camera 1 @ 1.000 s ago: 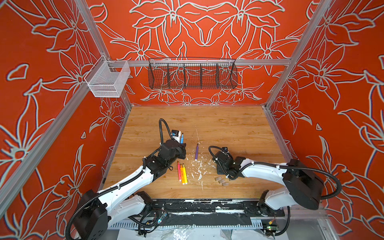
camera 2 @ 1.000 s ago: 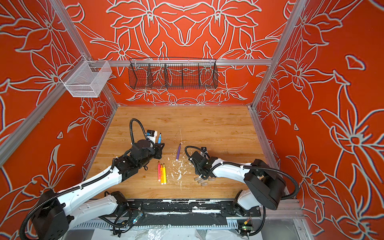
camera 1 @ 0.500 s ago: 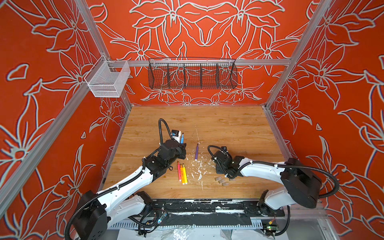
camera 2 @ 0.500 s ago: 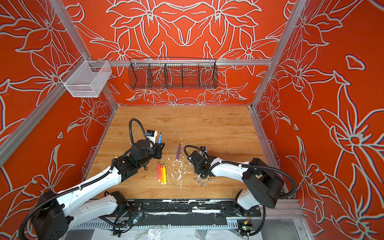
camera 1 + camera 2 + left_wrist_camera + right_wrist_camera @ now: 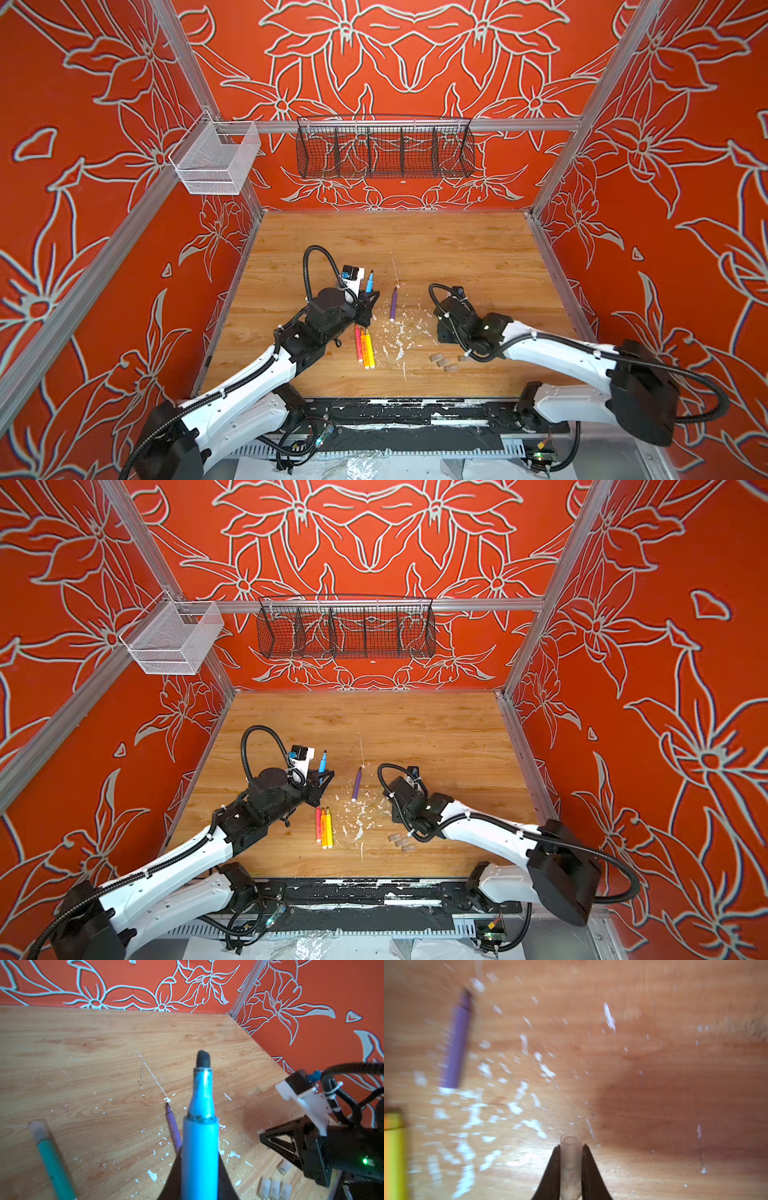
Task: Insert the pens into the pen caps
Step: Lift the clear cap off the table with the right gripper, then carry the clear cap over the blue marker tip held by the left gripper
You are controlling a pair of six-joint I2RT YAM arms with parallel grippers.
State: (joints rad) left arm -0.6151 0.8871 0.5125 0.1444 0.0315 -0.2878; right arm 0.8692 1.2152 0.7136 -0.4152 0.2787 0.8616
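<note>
Your left gripper (image 5: pixel 200 1150) is clamped on the blue pen (image 5: pixel 200 1126), whose dark tip points out past the fingers. In both top views this pen stands tilted above the wooden table (image 5: pixel 457 257), left of centre. Your right gripper (image 5: pixel 570 1148) pinches one clear pen cap (image 5: pixel 570 1157) between its black fingers, open mouth facing outward, low over the table. The purple pen (image 5: pixel 393 304) lies between the two grippers, among white flecks (image 5: pixel 399 336). The pink pen (image 5: pixel 358 341), orange pen (image 5: pixel 363 347) and yellow pen (image 5: pixel 369 351) lie side by side, touching, nearer you. Three loose caps (image 5: pixel 443 363) sit in a row beside the right arm, with a fourth cap (image 5: pixel 461 358) near them. The green pen (image 5: pixel 54 1163) lies near the left gripper, visible only from the left wrist
</note>
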